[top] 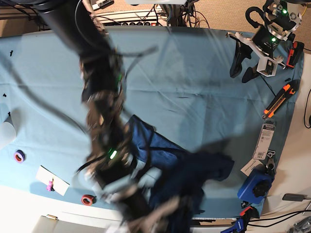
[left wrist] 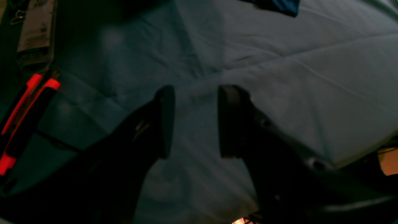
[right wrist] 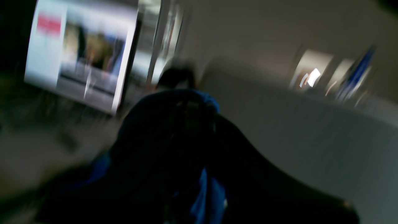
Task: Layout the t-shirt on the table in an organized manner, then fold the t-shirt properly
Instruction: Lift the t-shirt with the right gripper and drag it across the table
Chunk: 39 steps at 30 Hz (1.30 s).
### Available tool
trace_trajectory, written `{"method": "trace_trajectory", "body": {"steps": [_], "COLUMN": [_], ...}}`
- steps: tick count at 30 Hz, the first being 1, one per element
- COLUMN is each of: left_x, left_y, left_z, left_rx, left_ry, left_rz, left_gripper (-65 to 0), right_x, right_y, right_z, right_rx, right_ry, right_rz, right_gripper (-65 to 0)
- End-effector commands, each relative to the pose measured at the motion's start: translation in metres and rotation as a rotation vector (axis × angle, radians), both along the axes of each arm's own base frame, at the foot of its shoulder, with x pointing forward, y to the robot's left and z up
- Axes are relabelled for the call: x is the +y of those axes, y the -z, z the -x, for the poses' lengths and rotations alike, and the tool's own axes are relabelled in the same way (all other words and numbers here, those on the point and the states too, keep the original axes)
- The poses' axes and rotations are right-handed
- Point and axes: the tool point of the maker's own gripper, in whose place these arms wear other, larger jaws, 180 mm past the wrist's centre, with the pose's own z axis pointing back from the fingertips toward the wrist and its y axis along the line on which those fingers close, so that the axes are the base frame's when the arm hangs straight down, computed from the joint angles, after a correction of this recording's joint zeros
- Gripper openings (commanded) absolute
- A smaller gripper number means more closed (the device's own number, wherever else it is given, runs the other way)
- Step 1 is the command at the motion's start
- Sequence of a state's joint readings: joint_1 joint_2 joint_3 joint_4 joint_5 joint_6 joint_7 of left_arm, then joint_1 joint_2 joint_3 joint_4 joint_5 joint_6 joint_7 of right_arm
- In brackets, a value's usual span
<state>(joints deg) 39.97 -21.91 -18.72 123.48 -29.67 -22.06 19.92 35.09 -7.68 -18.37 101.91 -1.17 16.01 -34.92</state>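
The t-shirt (top: 187,172) is bunched near the front edge of the table (top: 194,73), partly lifted. Soft, light, limp knit is judged; hems or shoulder seams should be pinched so it hangs flat. Cloth is clamped in the right gripper (right wrist: 186,124); the left gripper (left wrist: 194,121) is held apart, empty, above bare table.

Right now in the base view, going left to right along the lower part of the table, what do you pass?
Purple tape roll → white card → red tape roll → blurred right arm → dark navy t-shirt → blue tool at the right edge of the table.
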Motion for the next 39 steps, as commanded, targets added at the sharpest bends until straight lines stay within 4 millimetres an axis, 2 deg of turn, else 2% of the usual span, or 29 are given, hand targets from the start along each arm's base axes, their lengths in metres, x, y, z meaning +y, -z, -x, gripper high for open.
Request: {"method": "trace_trajectory", "body": {"steps": [1, 5, 9, 12, 17, 20, 22, 25, 29, 33, 37, 39], "left_x": [-0.001, -0.004, -0.008, -0.008, -0.010, -0.015, -0.017, -0.019, -0.019, -0.021, -0.023, -0.025], "left_y": [-0.010, -0.010, -0.011, -0.011, -0.011, -0.014, -0.016, -0.020, -0.026, -0.034, -0.038, -0.038], "left_z": [-0.002, -0.001, 0.001, 0.001, 0.002, 0.004, 0.002, 0.000, -0.008, -0.015, -0.017, -0.015], "left_rx": [-0.036, -0.038, -0.040, -0.040, -0.042, -0.048, -0.055, -0.071, -0.098, -0.126, -0.136, -0.135], "left_ry": [0.005, 0.024, 0.050, 0.050, 0.066, 0.101, 0.104, 0.118, 0.120, 0.120, 0.119, 0.138], "left_rz": [0.011, 0.013, 0.016, 0.016, 0.018, 0.028, 0.044, 0.051, 0.048, 0.073, 0.104, 0.106], "left_gripper": [-40.9, -40.9, -40.9, -40.9, -40.9, -40.9, -40.9, -40.9, -40.9, -40.9, -40.9, -40.9], "right_x": [0.000, -0.014, -0.045, -0.085, -0.150, -0.198, -0.233, -0.281, -0.331, -0.366, -0.381, -0.382], "right_y": [-0.009, 0.058, 0.096, 0.106, 0.125, 0.136, 0.143, 0.165, 0.195, 0.208, 0.219, 0.222], "right_z": [0.004, 0.002, 0.010, 0.020, 0.046, 0.064, 0.079, 0.105, 0.144, 0.178, 0.198, 0.203], "right_rx": [-0.027, 0.152, 0.262, 0.273, 0.321, 0.356, 0.386, 0.477, 0.613, 0.673, 0.736, 0.757], "right_ry": [-0.002, 0.049, 0.148, 0.300, 0.469, 0.585, 0.674, 0.799, 0.951, 1.051, 1.045, 1.015], "right_rz": [-0.024, 0.046, 0.156, 0.212, 0.195, 0.186, 0.192, 0.200, 0.194, 0.168, 0.130, 0.102], "right_gripper": [-65.0, -65.0, -65.0, -65.0, -65.0, -65.0, -65.0, -65.0, -65.0, -65.0, -65.0, -49.2]}}
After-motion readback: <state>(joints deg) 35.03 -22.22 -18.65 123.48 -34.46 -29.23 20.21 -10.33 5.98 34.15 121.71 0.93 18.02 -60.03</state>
